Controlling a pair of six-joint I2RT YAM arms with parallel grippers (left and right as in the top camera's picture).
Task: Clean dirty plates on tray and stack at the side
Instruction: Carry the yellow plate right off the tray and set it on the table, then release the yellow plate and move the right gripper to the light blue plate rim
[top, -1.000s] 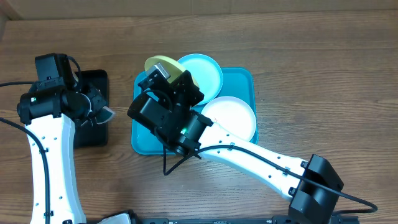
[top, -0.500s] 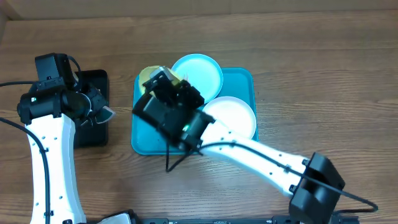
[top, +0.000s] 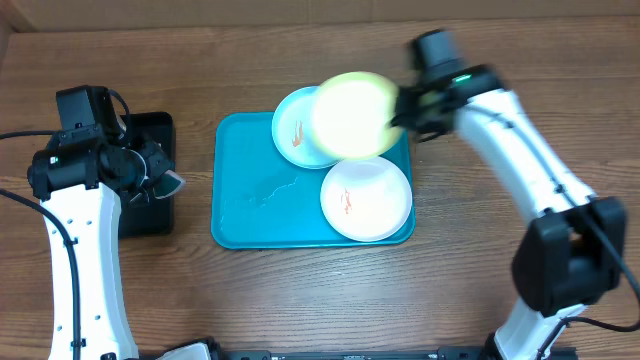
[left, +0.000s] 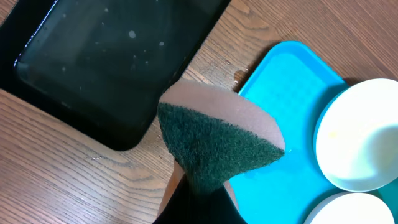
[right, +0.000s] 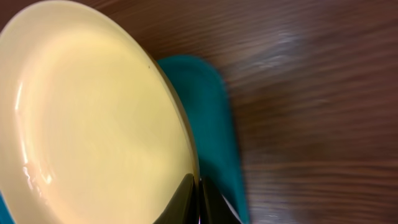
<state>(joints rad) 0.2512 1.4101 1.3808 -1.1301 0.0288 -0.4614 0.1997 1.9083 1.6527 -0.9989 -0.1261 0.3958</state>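
The yellow-green plate (top: 350, 115) hangs tilted above the back of the turquoise tray (top: 250, 200), with my right gripper (top: 402, 112) shut on its right rim. The right wrist view shows that plate (right: 93, 118) pinched at the rim by the gripper (right: 199, 196). A light blue plate (top: 293, 130) with an orange smear lies at the tray's back, partly under the lifted plate. A white plate (top: 366, 198) with a smear rests at the tray's front right. My left gripper (top: 155, 176) is shut on a sponge (left: 214, 140) between the black tray and the turquoise tray (left: 286, 93).
A black rectangular tray (top: 150, 215) lies left of the turquoise tray, and in the left wrist view this black tray (left: 112, 56) looks wet. Bare wooden table (top: 480, 290) surrounds both trays. A wet streak marks the turquoise tray's left half.
My right arm has swung from over the tray's left part to the back right, carrying the yellow-green plate lower and uncovering the other two plates. The left arm has stayed put.
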